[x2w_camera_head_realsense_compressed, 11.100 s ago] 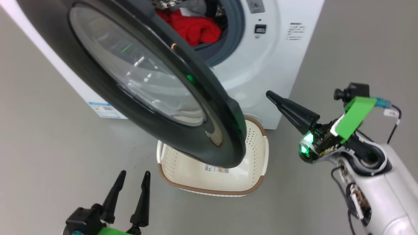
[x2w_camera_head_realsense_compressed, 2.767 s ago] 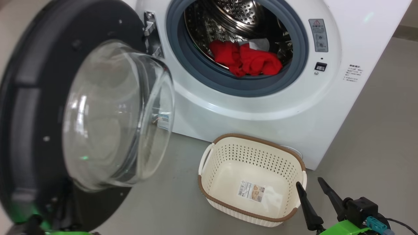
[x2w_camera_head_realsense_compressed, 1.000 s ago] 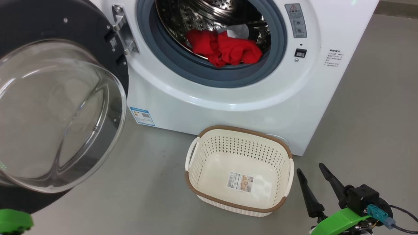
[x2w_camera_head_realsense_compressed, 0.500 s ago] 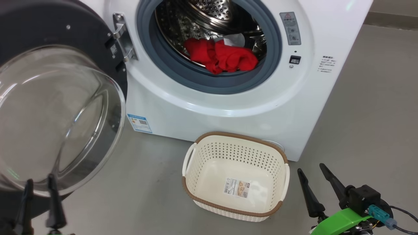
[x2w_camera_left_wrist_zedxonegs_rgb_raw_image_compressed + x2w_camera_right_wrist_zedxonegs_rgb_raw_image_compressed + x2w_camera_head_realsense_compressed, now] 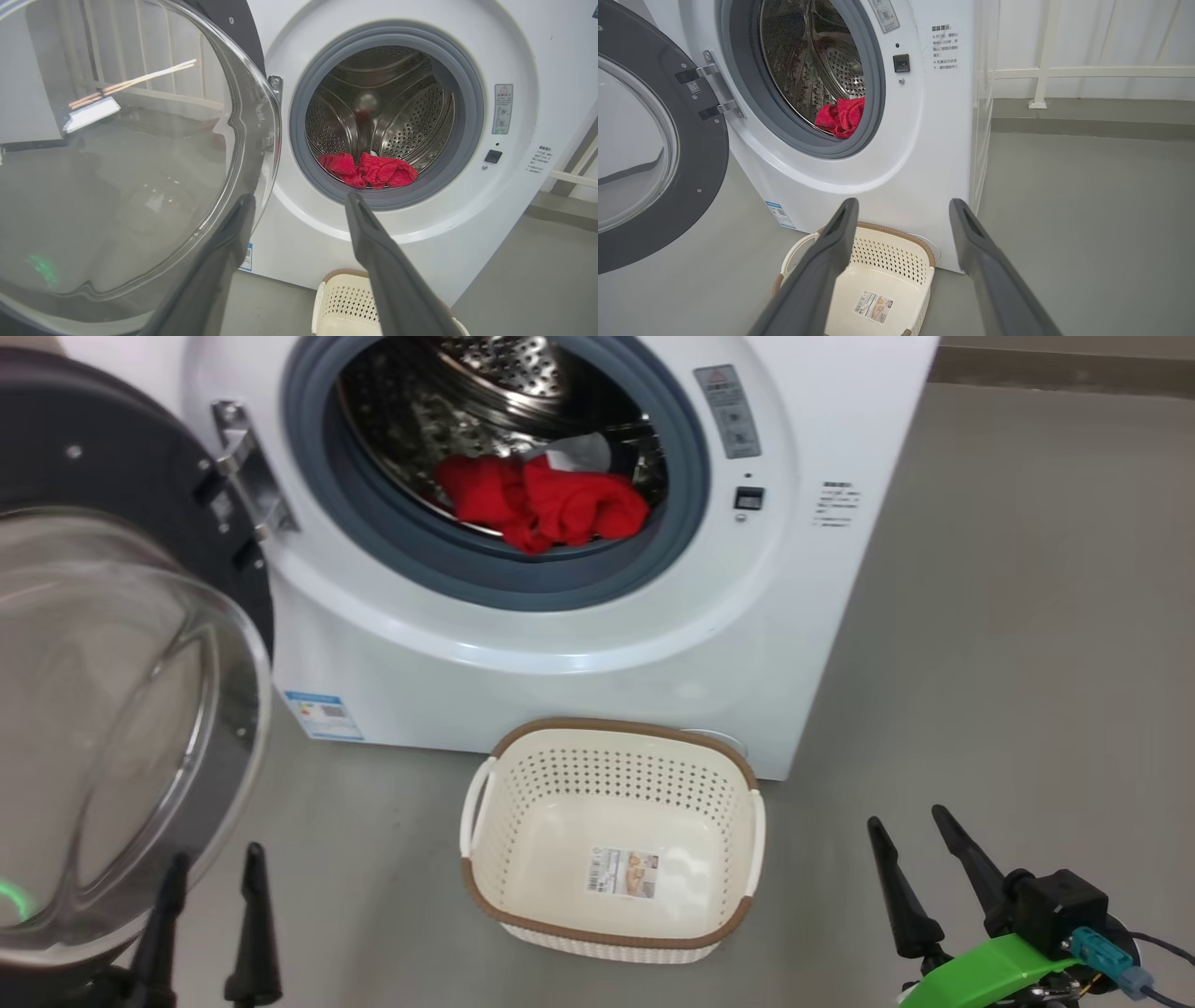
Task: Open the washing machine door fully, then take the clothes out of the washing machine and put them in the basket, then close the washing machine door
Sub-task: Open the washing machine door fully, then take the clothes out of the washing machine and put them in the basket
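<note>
Grey floor (image 5: 1008,616), white front-loading washing machine (image 5: 560,653), its round black-rimmed glass door (image 5: 112,728) swung wide at frame left. Bright red clothes (image 5: 541,504) low in the drum (image 5: 420,401), upper centre; cream perforated basket (image 5: 616,775) bottom centre. Fingers apart on left tool (image 5: 215,854) and right tool (image 5: 906,816), nothing held. I'd reach over the gasket lip (image 5: 523,588), pinch the top fold
</note>
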Controlling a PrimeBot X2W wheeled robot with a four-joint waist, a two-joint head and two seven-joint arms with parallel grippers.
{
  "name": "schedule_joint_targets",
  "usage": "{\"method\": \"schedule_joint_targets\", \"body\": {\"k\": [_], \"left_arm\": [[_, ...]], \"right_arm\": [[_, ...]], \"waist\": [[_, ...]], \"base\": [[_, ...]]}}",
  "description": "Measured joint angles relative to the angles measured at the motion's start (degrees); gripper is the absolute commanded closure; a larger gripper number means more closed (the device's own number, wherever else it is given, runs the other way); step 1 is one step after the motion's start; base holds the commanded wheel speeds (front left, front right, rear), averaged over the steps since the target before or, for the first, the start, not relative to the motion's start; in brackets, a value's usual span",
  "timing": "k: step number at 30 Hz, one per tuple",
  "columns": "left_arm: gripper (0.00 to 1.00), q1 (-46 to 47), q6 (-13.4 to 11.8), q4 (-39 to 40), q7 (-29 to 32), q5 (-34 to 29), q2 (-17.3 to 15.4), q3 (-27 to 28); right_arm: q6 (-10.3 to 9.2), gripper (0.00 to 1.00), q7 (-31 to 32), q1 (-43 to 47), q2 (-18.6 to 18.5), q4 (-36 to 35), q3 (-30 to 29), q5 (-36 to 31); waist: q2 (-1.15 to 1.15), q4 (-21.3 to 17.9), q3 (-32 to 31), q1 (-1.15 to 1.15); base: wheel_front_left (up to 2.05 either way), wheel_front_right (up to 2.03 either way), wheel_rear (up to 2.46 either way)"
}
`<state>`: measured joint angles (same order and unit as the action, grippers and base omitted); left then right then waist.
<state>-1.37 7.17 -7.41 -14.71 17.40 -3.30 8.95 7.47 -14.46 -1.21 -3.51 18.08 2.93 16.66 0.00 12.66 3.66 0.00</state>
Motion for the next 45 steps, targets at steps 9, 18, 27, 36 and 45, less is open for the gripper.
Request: {"method": "schedule_joint_targets", "body": {"k": [9, 18, 27, 36, 45], "left_arm": [[0.00, -1.1, 0.0, 2.1, 0.0, 2.9, -2.7, -6.9], [0.00, -1.3, 0.0, 3.4, 0.0, 4.7, -3.8, -10.4], [0.00, -1.4, 0.0, 3.6, 0.0, 5.5, -4.5, -11.6], [0.00, -1.4, 0.0, 3.6, 0.0, 5.5, -4.8, -11.5], [0.00, -1.3, 0.0, 3.7, 0.0, 6.3, -4.9, -10.8]], "right_arm": [[0.00, 0.00, 0.0, 0.1, 0.2, -0.9, -2.1, 0.0], [0.00, 0.00, 0.0, 1.5, 0.4, -1.7, -4.0, 0.0], [0.00, 0.00, 0.0, 3.6, 0.5, -3.2, -6.8, 0.0], [0.00, 0.00, 0.0, 3.6, 0.5, -3.5, -7.4, 0.0], [0.00, 0.00, 0.0, 3.4, 0.6, -3.7, -7.3, 0.0]], "waist": [[0.00, -5.1, 0.2, 0.00], [0.00, -9.1, 0.4, 0.00], [0.00, -12.4, -0.1, 0.00], [0.00, -12.9, -0.1, 0.00], [0.00, -12.6, 0.9, 0.00]], "base": [[0.00, 0.00, 0.00], [0.00, 0.00, 0.00], [0.00, 0.00, 0.00], [0.00, 0.00, 0.00], [0.00, 0.00, 0.00]]}}
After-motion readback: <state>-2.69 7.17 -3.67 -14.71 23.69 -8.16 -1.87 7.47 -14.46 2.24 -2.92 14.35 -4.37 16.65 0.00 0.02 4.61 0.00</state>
